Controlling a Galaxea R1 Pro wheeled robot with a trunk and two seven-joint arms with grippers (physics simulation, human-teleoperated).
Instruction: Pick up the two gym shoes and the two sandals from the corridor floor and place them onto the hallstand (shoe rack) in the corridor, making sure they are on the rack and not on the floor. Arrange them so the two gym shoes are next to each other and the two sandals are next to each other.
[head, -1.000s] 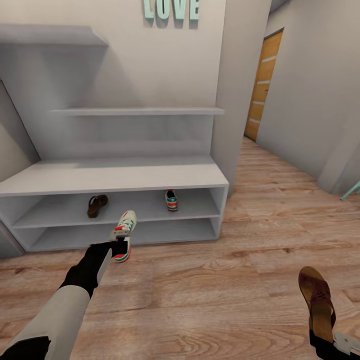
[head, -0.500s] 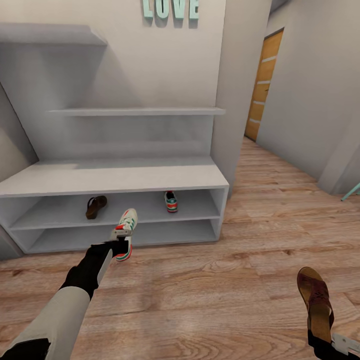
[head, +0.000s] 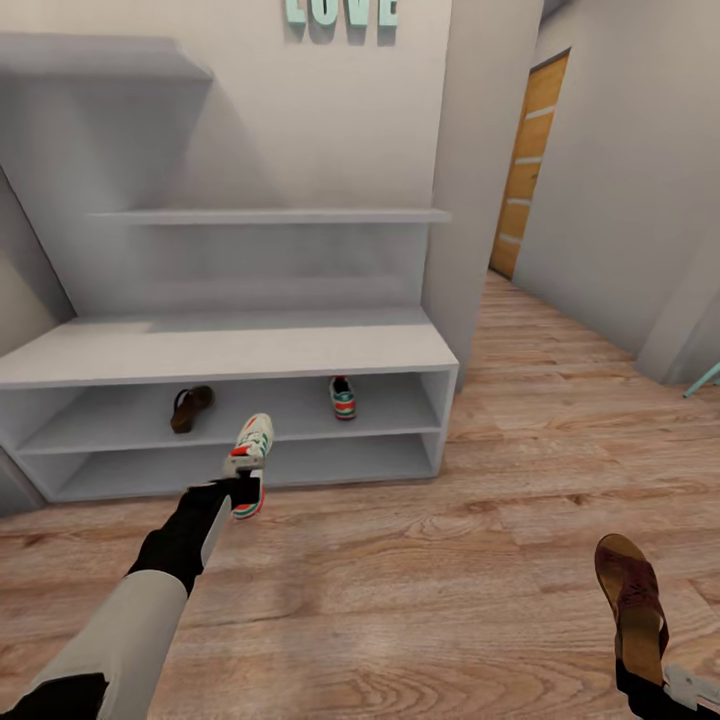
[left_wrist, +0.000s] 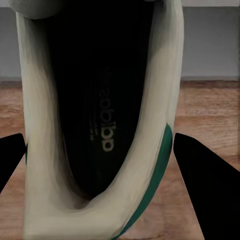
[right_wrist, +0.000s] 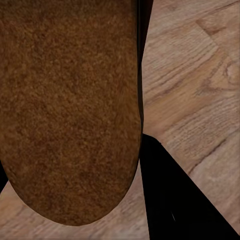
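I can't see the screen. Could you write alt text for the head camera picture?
A robot faces a grey shoe rack with a sandal and a sneaker on its shelf. Its left claw holds another sneaker above the wood floor; its right claw holds a second sandal.

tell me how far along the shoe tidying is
Done: one sandal and one gym shoe sit on the hallstand shelf. In hand: the left gripper holds the second gym shoe, the right gripper the second sandal. Left: shelving both beside their mates.
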